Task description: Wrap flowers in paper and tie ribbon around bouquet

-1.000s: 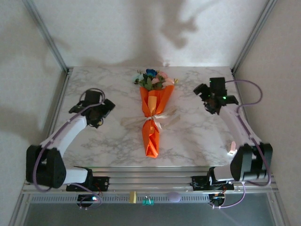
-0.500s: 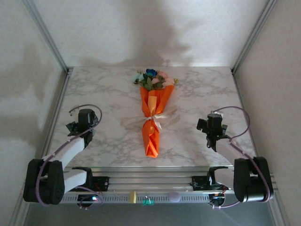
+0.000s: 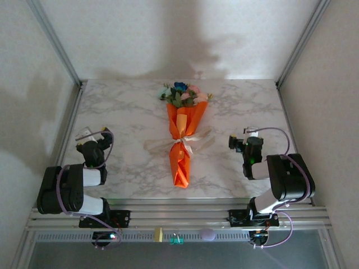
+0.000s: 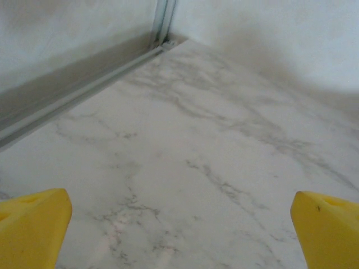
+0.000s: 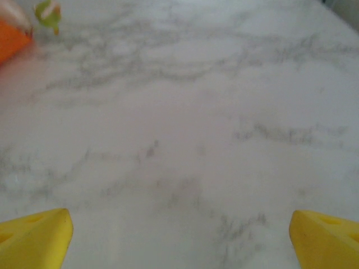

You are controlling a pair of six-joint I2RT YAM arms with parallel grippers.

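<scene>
The bouquet lies in the middle of the marble table (image 3: 123, 106), heads pointing away. Its flowers (image 3: 180, 94) are pink, white and blue with green leaves. The orange paper (image 3: 180, 162) forms a cone around the stems, and the cream ribbon (image 3: 189, 141) is tied round its middle. My left gripper (image 3: 88, 138) is folded back at the near left, open, its yellow fingertips (image 4: 33, 224) wide apart over bare marble. My right gripper (image 3: 242, 138) is folded back at the near right, also open, yellow fingertips (image 5: 325, 235) apart. A corner of the paper (image 5: 11, 36) and a green bud (image 5: 47, 14) show far left of it.
Metal frame rails (image 3: 67, 134) run along the table's left and right sides, and a rail (image 4: 84, 89) meets the back wall corner. White walls enclose the table. Purple cables (image 3: 277, 134) loop over both wrists.
Both arms have pulled back from beside the bouquet and folded down toward their bases at the near edge. The bouquet has not moved. Both grippers stayed open.
</scene>
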